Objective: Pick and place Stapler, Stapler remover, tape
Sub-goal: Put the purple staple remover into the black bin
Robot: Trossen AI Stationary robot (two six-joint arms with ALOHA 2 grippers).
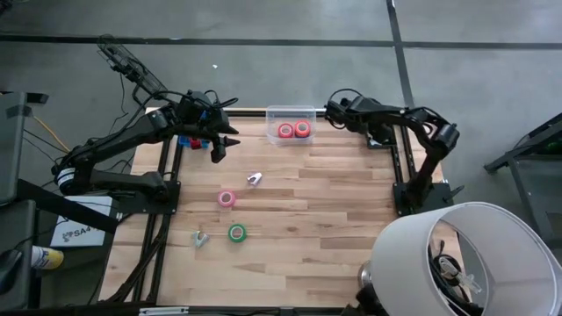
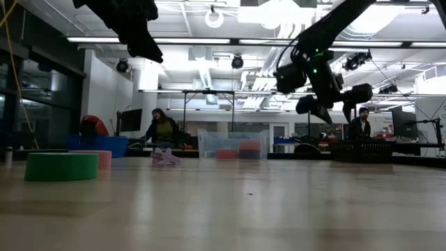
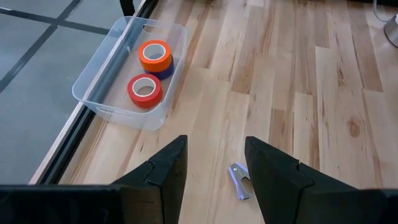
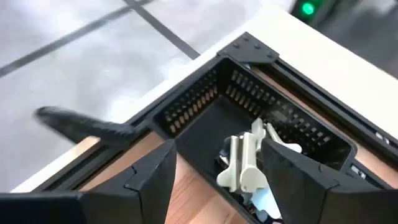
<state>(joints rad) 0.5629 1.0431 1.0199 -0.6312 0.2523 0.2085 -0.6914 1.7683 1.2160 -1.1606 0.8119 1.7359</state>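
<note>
My left gripper (image 1: 219,149) (image 3: 216,146) hangs open above the table, left of the clear bin (image 1: 290,124). A silvery claw-shaped stapler remover (image 3: 239,181) (image 1: 255,179) lies on the wood below its fingers. In the bin are a red tape roll (image 3: 145,89) and an orange roll (image 3: 155,55) resting on a purple one. A pink roll (image 1: 226,198) and a green roll (image 1: 236,233) lie flat on the table. My right gripper (image 4: 217,149) (image 2: 327,104) hovers open over a black basket (image 4: 205,106) that holds a pale claw-shaped piece (image 4: 245,163). I cannot make out the red stapler.
A second silvery claw piece (image 1: 200,238) lies near the green roll. A blue tray (image 1: 191,140) sits under my left arm at the table's far left. A white lamp shade (image 1: 465,259) stands off the near right corner. People sit in the room beyond the far edge (image 2: 162,130).
</note>
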